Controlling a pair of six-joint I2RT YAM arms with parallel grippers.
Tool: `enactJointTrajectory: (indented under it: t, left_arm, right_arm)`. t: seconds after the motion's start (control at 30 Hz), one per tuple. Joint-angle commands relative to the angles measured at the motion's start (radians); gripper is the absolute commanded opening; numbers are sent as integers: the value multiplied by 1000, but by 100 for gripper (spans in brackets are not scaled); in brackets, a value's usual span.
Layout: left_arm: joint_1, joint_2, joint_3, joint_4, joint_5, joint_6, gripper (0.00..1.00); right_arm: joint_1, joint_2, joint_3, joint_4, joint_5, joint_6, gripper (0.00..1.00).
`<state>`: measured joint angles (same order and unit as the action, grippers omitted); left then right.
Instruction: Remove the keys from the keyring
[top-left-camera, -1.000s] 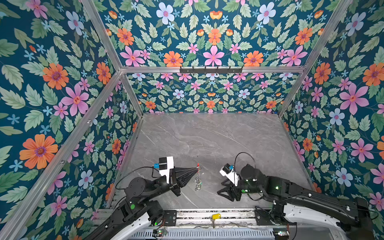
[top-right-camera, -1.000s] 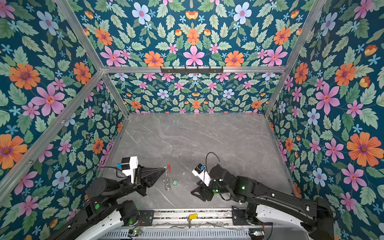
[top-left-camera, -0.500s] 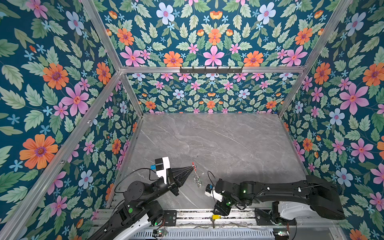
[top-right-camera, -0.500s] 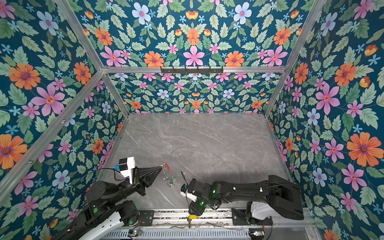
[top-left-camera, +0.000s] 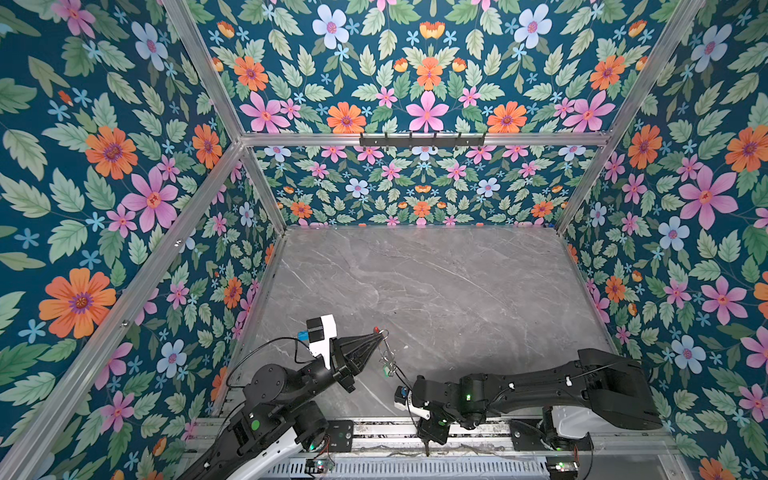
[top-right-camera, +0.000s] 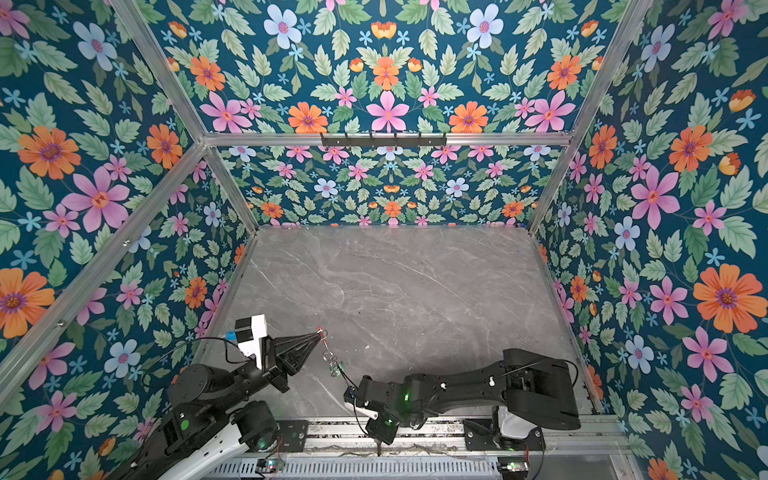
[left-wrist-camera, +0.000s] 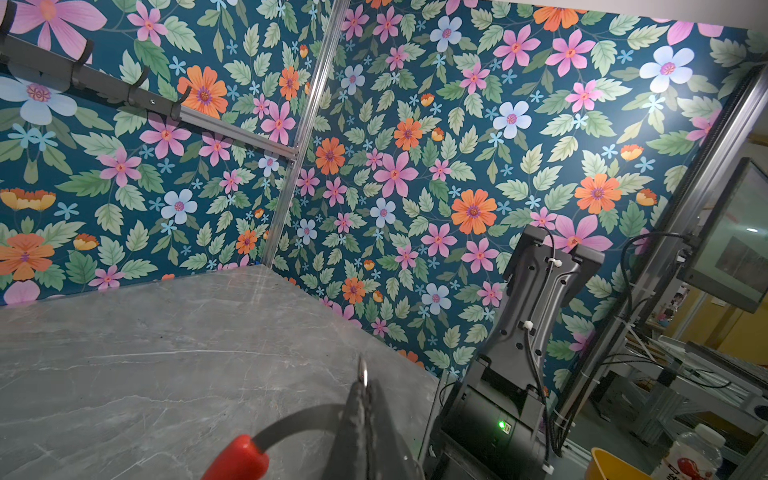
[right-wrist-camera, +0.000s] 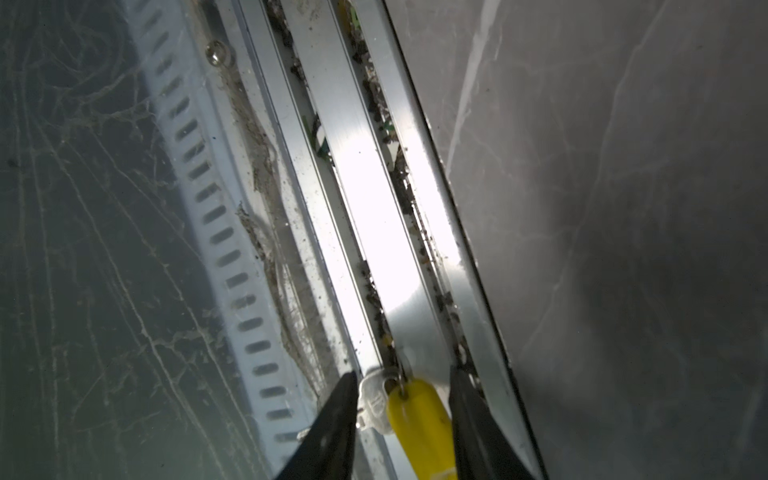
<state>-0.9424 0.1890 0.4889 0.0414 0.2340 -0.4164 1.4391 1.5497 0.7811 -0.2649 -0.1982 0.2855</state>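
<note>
Two keys and one keyring (left-wrist-camera: 299, 419) are counted. Two arms are seen, each ending in one pincer.

The keyring is held clear of the tabletop (top-left-camera: 436, 291) by the left pincer (top-left-camera: 376, 333), whose jaws are pressed fully together on the ring's grey rim. In the left wrist view the grey arc is seen running from the closed tips to the red sleeve (left-wrist-camera: 239, 459). In both top views the ring is shown almost edge-on, hanging from the tips above the front part of the tabletop. The green-tagged key (top-left-camera: 388, 369) is seen dangling below it on small loops.

The yellow-tagged key (right-wrist-camera: 419, 428) is found apart from the ring, lying on the aluminium rail (right-wrist-camera: 365, 187) just in front of the tabletop's near edge, its silver head beside the tag.

The right pincer (right-wrist-camera: 402, 374) is placed over this key with its jaws partly apart, one finger on each side. A gap is seen between the tag and one finger. The other finger is just beside the silver head, and contact there cannot be told. Nothing is gripped.

The left arm is stretched diagonally from the front left corner, its pincer raised and pointed toward the middle. The right arm is laid leftward along the front edge, its wrist bent so that the pincer is pointed down at the rail.
</note>
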Motion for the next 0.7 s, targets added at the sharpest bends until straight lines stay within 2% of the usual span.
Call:
enactJointTrajectory:
  t: [0.0, 0.43, 0.67]
  left_arm:
    - [0, -8, 4, 18, -6, 7, 0]
    - [3, 11, 0, 29, -5, 19, 0]
    - [1, 10, 2, 31, -15, 22, 0]
  right_arm:
    - [16, 16, 9, 6, 65, -6, 38]
    - [60, 39, 15, -21, 153, -38, 29]
    - [84, 29, 11, -34, 157, -49, 23]
